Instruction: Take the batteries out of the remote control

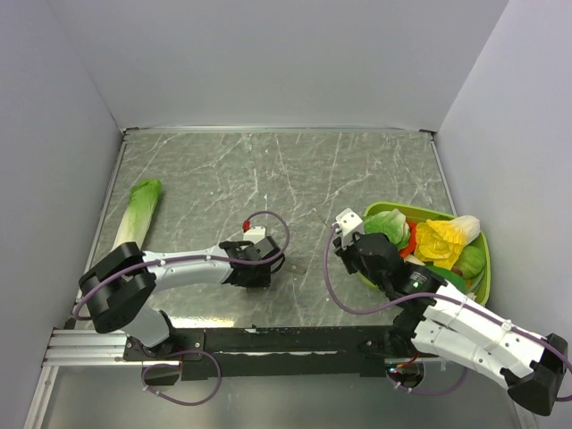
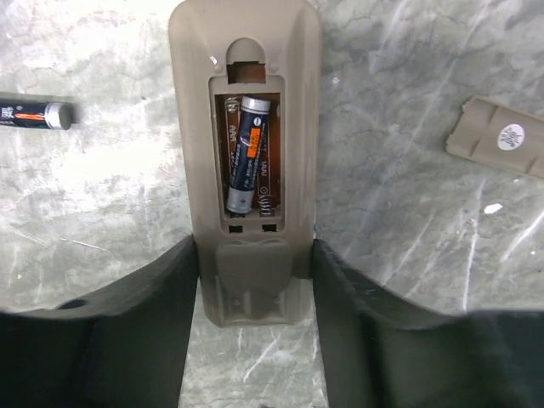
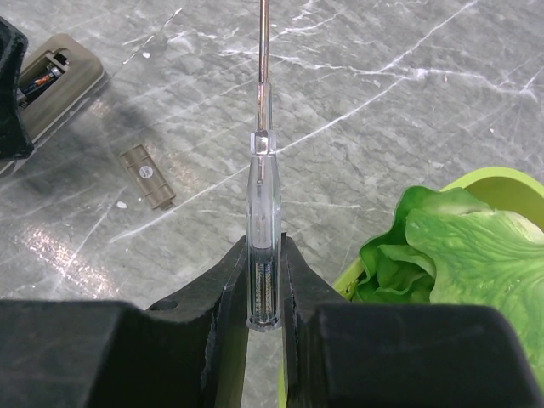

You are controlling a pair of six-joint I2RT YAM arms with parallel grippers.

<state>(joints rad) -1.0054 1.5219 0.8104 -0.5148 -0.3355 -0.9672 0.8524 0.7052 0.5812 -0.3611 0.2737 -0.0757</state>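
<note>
Left wrist view: our left gripper [image 2: 253,251] clamps the remote [image 2: 191,127] by its near end; the battery [image 2: 246,153] seated ahead inside it looks light, slippery, best pried at its tip. Our right gripper [image 3: 263,251] pinches a screwdriver [image 3: 262,187].

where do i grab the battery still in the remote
Likely its upper end, from above: the battery lies slanted inside the remote control, top swung toward the empty slot, leaving room beside it. The right tool's screwdriver could lever it up first.
</note>
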